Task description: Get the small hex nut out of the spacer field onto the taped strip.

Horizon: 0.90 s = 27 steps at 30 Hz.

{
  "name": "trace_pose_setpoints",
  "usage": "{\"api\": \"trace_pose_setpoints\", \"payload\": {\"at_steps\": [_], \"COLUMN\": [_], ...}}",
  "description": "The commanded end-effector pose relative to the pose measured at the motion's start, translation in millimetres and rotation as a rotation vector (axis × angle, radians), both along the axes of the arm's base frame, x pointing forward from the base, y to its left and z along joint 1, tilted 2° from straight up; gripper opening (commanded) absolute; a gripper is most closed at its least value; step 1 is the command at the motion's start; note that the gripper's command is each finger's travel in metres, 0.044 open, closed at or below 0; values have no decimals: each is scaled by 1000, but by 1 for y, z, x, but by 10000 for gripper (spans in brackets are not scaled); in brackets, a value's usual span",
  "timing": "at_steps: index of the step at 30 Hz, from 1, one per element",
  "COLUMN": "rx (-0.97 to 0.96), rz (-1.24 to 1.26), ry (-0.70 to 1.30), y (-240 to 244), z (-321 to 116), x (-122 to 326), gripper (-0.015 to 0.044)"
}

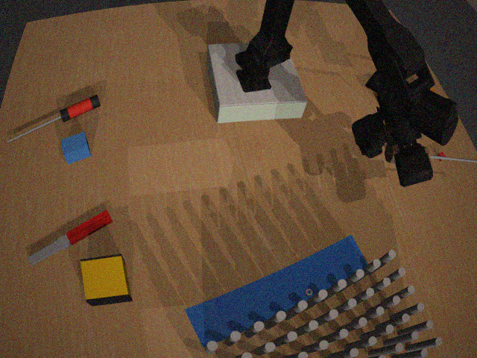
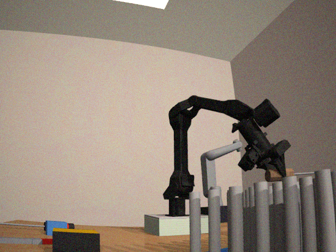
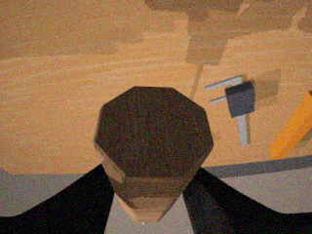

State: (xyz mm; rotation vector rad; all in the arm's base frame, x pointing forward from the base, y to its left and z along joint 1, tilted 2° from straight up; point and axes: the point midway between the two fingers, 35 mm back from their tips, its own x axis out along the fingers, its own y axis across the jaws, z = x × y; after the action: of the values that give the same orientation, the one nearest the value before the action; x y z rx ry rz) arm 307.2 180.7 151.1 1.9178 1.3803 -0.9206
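The small hex nut (image 1: 308, 290) lies on the blue taped strip (image 1: 269, 286), close to its edge beside the front row of spacers. The grey metal spacers (image 1: 323, 295) (image 2: 261, 214) stand upright in rows; the lower part of the field is cut off in the top view. My gripper (image 1: 390, 152) (image 2: 283, 173) is shut on the wooden handle (image 2: 272, 175) (image 3: 153, 132) of a tool with a thin metal rod (image 1: 456, 159) (image 2: 303, 173). The gripper is above the table's right side, off the strip. The rod's far end is out of view in the top view and hidden in the wrist view.
A screwdriver (image 1: 80, 107), a blue block (image 1: 75, 148), a red-handled scraper (image 1: 89, 227) and a yellow-topped box (image 1: 104, 276) (image 2: 75, 241) lie at left. A caliper-like tool (image 3: 240, 99) and an orange bar (image 3: 292, 129) lie near the table edge. A grey bent stand (image 2: 209, 168) is behind the spacers.
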Motion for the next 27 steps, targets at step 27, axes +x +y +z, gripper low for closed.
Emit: {"api": "trace_pose_setpoints", "payload": {"at_steps": [27], "rx": [2], "rz": [6], "ry": [2], "y": [3], "z": [-36], "x": [8], "gripper": [0]}}
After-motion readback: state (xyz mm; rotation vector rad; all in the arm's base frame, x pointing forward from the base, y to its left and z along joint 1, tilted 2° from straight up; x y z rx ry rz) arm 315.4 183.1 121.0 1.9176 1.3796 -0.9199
